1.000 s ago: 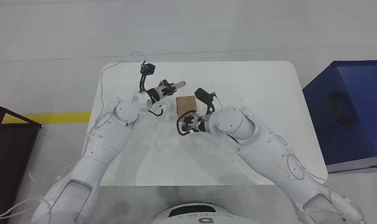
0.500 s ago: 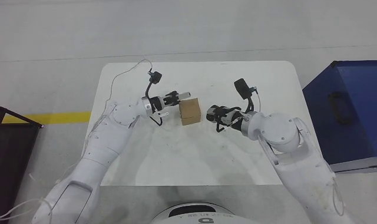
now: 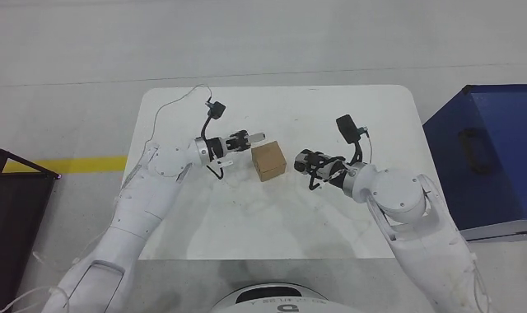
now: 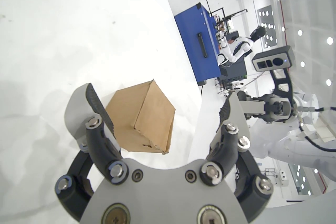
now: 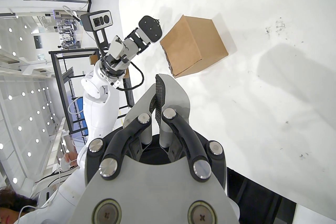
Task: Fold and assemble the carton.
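On table [image 3: 370, 198] centre | carton [image 3: 268, 160] rests untouched | left gripper [image 3: 255, 138] just far-left of it, spread wide | right gripper [image 3: 298, 160] just right of it, pressed together

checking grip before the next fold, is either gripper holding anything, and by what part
Nothing is held. The carton sits on the table between the open left gripper and the shut right gripper; neither is clamped on it.

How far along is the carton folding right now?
Done: the carton stands on the table as a closed-looking box. In hand: nothing; left pincer open, right pincer shut, both apart from it. Left: perhaps pressing its ragged edge; hidden faces unchecked.
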